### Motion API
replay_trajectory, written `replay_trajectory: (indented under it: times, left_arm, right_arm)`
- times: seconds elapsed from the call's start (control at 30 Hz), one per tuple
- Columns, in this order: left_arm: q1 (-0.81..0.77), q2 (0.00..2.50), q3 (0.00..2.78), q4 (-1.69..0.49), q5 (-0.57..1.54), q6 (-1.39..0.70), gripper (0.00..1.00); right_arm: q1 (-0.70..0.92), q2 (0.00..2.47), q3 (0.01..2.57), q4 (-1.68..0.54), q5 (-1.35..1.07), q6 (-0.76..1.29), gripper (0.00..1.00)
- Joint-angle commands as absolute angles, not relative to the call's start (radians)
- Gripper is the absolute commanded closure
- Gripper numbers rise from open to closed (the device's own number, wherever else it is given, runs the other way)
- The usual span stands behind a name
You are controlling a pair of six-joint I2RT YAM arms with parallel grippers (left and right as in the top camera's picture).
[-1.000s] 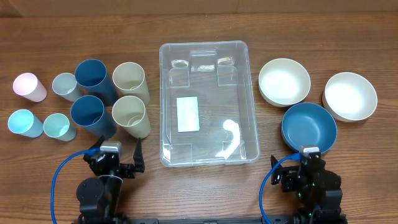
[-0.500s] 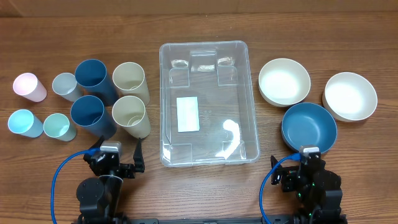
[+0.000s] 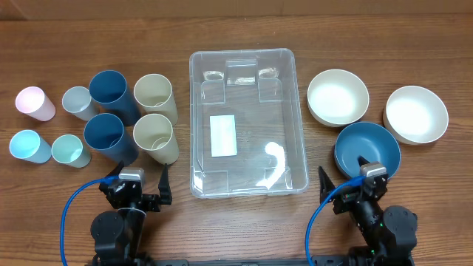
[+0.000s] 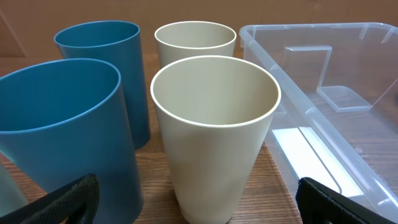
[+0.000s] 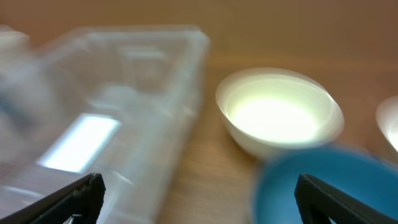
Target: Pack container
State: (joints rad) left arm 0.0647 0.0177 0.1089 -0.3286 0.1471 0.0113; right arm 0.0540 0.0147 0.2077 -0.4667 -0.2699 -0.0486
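Wood-grain counter (image 3: 236, 29), brown and matte, fills the overhead view. At its centre lies the container (image 3: 284, 111), a clear plastic bin with rounded corners and a white label (image 3: 222, 136) on its base, with nothing inside and bare wood along all four sides. Left of it four tall tapered tumblers stand in a tight block: far blue tumbler (image 3: 113, 96), near blue tumbler (image 3: 108, 137), far cream tumbler (image 3: 155, 97), near cream tumbler (image 3: 156, 138). Farther left are a pink cup (image 3: 35, 103), grey cup (image 3: 77, 103), pale blue cup (image 3: 29, 146) and mint cup (image 3: 70, 151). To the right sit a cream bowl (image 3: 338, 97), white bowl (image 3: 416, 114) and blue bowl (image 3: 367, 150), all round and smooth. The left fingers (image 3: 164, 182) hang at the near edge, spread and empty, just short of the near cream tumbler. The right fingers (image 3: 321, 182) are likewise spread and empty, between the container's near right corner and the blue bowl.

The left wrist view adds what the top view hides: thin rims, sloping matte walls, and the container's out-turned lip (image 4: 292, 81). The near cream tumbler stands dead ahead between the black fingertips (image 4: 65, 202), apart from the bin's wall.

The right wrist view is smeared. The container is on the left, the cream bowl ahead and the blue bowl's rim low right. A pale patch (image 5: 388, 118) at the edge is probably the white bowl. A strip of open wood runs between bin and bowls.
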Motion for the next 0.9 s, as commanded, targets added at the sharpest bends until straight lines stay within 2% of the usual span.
replay_trajectory:
  times: [0.0, 0.2, 0.3, 0.4, 0.6, 0.87]
  left_arm:
    - [0.057, 0.005, 0.099, -0.324, 0.161, 0.030, 0.00]
    - [0.057, 0.005, 0.099, -0.324, 0.160, 0.030, 0.00]
    - [0.057, 0.005, 0.099, -0.324, 0.160, 0.030, 0.00]
    - [0.057, 0.005, 0.099, -0.324, 0.161, 0.030, 0.00]
    - [0.057, 0.005, 0.099, -0.324, 0.161, 0.030, 0.00]
    - [0.057, 0.005, 0.099, -0.324, 0.161, 0.030, 0.00]
  right_arm:
    - [0.057, 0.007, 0.214, -0.401, -0.521, -0.052, 0.00]
    - [0.057, 0.007, 0.216, -0.389, -0.557, -0.041, 0.00]
    - [0.057, 0.012, 0.244, -0.394, -0.465, 0.067, 0.00]
    - [0.057, 0.064, 0.328, -0.429, -0.402, 0.080, 0.00]
    - [0.057, 0.275, 0.622, -0.603, -0.229, 0.080, 0.00]
    - [0.057, 0.722, 1.140, -0.878, -0.002, 0.079, 0.00]
